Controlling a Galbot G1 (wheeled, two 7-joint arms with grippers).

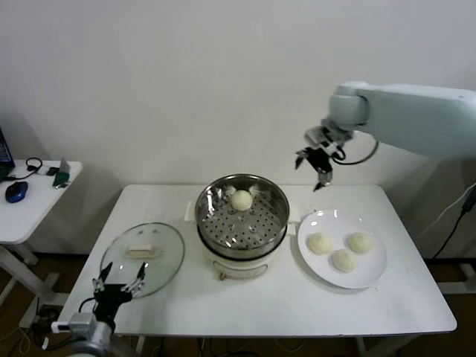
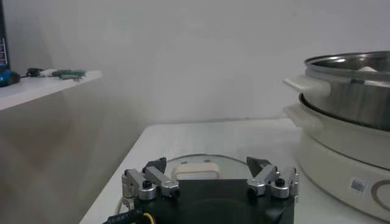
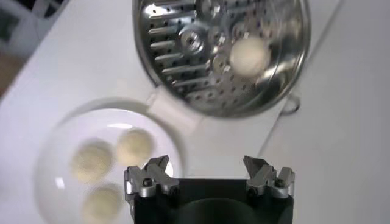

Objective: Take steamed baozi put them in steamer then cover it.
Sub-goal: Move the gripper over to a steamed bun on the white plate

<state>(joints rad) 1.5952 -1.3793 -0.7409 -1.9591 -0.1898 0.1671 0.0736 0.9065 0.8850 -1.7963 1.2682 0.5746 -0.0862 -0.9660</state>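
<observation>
While both arms hold nothing, the table (image 1: 260,305) carries everything else: a white top with the steamer (image 1: 242,212) at its middle, the cover (image 1: 143,256) to the robot's left of it and a plate (image 1: 368,275) to its right.

The right arm (image 1: 416,119) reaches in from the right at height, its gripper (image 1: 315,165) hanging in the air above the gap between steamer and plate, well clear of both. Its wrist view looks straight down and shows the right gripper (image 3: 208,171) with jaws spread wide and empty.

The steamer is an uncovered steel basket on a white base. One bun (image 1: 242,199) sits on the perforated floor toward the far side, close to the wall.

The cover lies flat on the table beside the steamer, handle (image 1: 141,251) up, near the table's front left corner.

On the plate lie three buns (image 1: 343,260) in a loose triangle, near each other but not touching as far as can be seen.

The left gripper (image 1: 117,285) sits low at the table's front left edge, just at the near rim of the cover. From the wrist, the left gripper (image 2: 210,173) is open and empty, with the handle seen between its fingers (image 2: 152,179).

A side table (image 1: 30,197) with small items stands apart at far left.
</observation>
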